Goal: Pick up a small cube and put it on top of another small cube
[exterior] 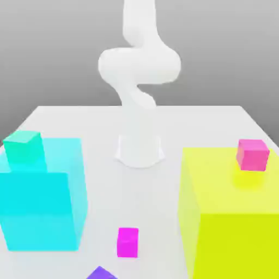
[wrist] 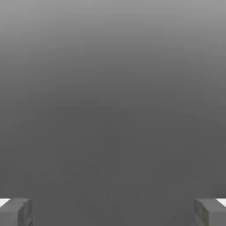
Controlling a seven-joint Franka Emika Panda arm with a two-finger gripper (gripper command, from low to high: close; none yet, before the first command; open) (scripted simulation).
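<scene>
The small violet cube (exterior: pixel 101 273) sits on the white counter (exterior: pixel 163 120). The small teal-green cube (exterior: pixel 23 146) rests atop a big translucent cyan block (exterior: pixel 49 212). The jaws stand released, grasping nothing.

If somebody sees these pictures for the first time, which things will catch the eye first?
Two big bright blocks stand out: a translucent cyan block at the exterior view's left, with a small teal-green cube on top, and a yellow block at the right, with a small pink cube on top. Between them the white arm rises from the table, with a small magenta cube in front.
</scene>
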